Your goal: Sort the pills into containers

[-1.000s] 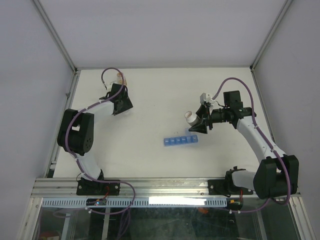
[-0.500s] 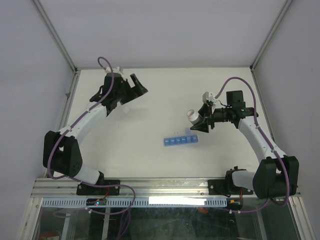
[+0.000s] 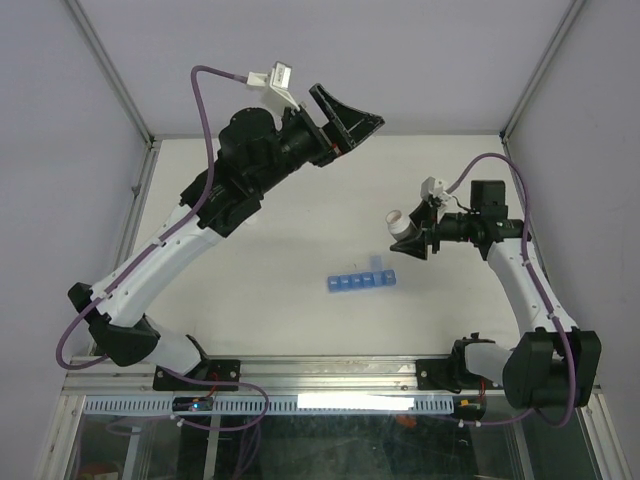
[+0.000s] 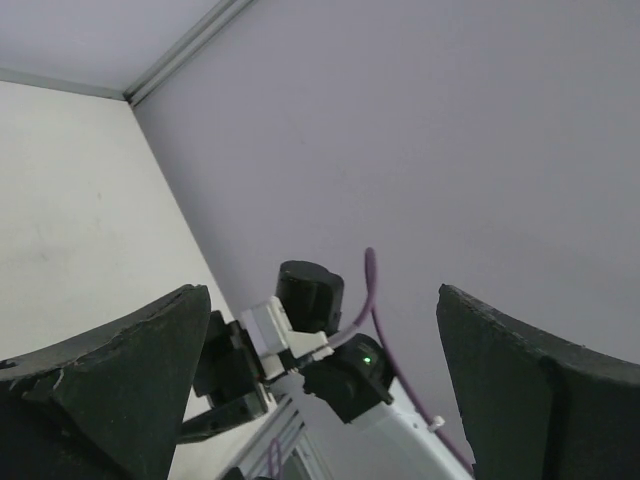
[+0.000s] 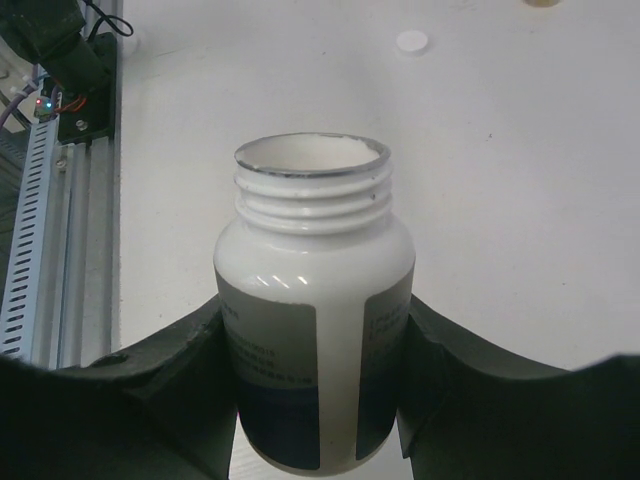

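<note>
The containers [image 3: 362,280] are a short strip of blue compartments lying on the table's middle. My right gripper [image 3: 414,240] hovers just up and to the right of the strip, shut on a white bottle [image 3: 402,224]. In the right wrist view the bottle [image 5: 315,300] has no cap and its mouth faces away from the gripper [image 5: 318,335], with a finger pressed on each side. My left gripper [image 3: 338,125] is raised high over the table's far side, open and with nothing in it. Its fingers [image 4: 110,390] stand wide apart, pointing at the wall. No pills show in any view.
A small white cap [image 5: 411,41] lies on the table beyond the bottle, and an amber object [image 5: 541,3] shows at the frame's top edge. The left arm's base and rail [image 5: 60,60] sit at the table's near edge. Purple walls enclose the table.
The left arm has lifted from the table's far left, swinging up and right, and its gripper has opened. The right gripper with the white bottle has shifted slightly to the right.
</note>
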`<action>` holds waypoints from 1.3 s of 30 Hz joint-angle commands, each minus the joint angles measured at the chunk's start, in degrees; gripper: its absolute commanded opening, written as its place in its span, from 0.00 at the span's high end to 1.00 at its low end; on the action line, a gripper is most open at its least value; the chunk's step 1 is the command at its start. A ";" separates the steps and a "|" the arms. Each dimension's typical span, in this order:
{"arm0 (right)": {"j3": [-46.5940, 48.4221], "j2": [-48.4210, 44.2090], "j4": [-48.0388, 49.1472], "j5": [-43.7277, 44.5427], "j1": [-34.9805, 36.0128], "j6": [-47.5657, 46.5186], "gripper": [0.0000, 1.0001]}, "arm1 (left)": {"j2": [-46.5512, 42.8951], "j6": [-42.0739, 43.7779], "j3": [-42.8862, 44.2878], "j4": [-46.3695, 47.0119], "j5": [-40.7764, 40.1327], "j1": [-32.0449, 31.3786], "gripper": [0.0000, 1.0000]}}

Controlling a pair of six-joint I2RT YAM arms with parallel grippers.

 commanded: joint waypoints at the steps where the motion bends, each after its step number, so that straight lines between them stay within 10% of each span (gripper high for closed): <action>1: 0.59 -1.76 3.48 -2.53 -2.09 1.80 1.00 | -2.13 -3.78 3.90 -2.21 -4.91 -2.01 0.01; 13: -1.49 -6.04 10.18 -1.93 -6.25 9.09 1.00 | -4.26 -2.46 6.52 -2.17 -3.74 -2.87 0.01; 19: -0.72 -7.45 22.66 1.22 -8.09 30.26 1.00 | -3.08 2.34 8.43 -1.96 -1.85 -4.30 0.01; 26: 12.18 -6.87 31.81 7.24 -10.26 44.77 1.00 | -14.48 28.43 -18.67 13.65 -2.34 -3.69 0.01; 30: 14.46 -5.15 54.86 5.29 -10.21 65.18 1.00 | -20.01 35.60 -35.58 23.49 3.43 -3.00 0.01; 34: 9.77 -3.15 112.87 -3.42 -5.07 106.00 1.00 | -23.86 37.18 -47.03 30.28 5.71 -2.10 0.01; 39: 23.31 -3.35 58.68 8.28 -12.57 81.35 1.00 | -27.25 39.39 -54.46 32.10 2.85 -1.79 0.01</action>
